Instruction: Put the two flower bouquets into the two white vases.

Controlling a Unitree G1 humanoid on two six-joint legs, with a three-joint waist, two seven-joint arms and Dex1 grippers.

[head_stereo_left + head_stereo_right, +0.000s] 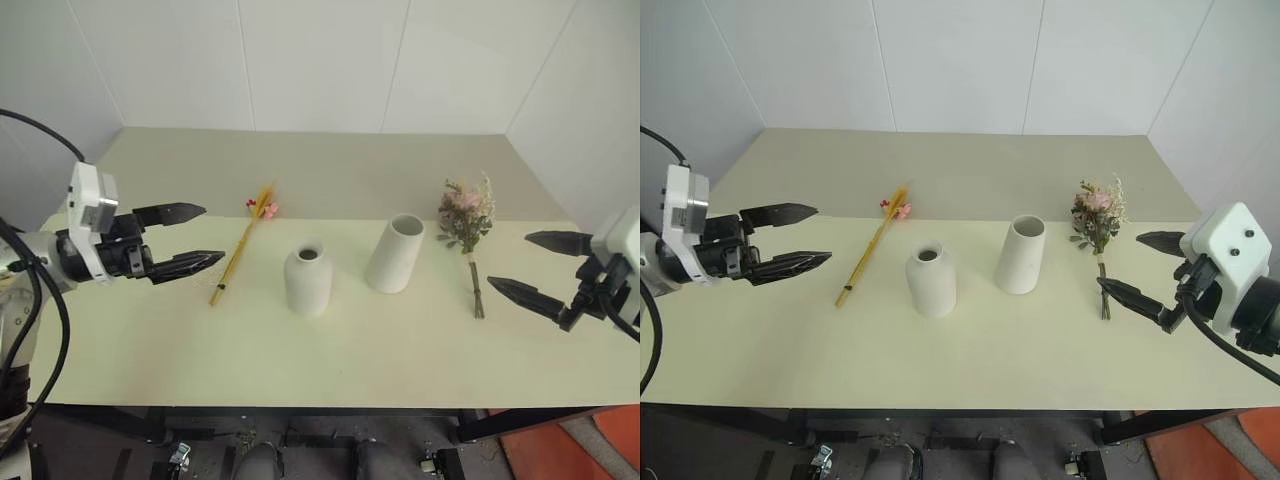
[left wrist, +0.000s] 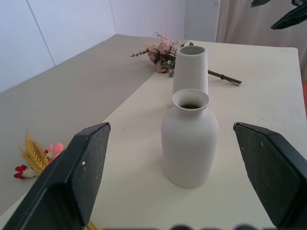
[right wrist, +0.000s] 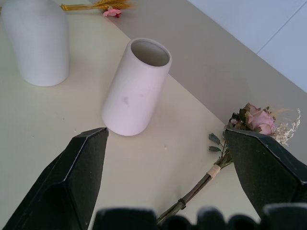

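Left tool [image 1: 187,240] hovers over left end of tabletop [image 1: 400,340], black fingers spread wide, nothing between them. Right tool [image 1: 535,268] over right end, fingers likewise wide apart, empty, body partly cut off by frame edge. Wheat-like bunch [image 1: 243,248] lies flat just beside left tool. Rounded narrow-neck vase [image 1: 307,279] and taller tapered vase [image 1: 395,253] stand upright mid-tabletop, near each other, both empty. Pink-and-cream bouquet [image 1: 467,222] lies flat right of taller vase, stem end near right tool.
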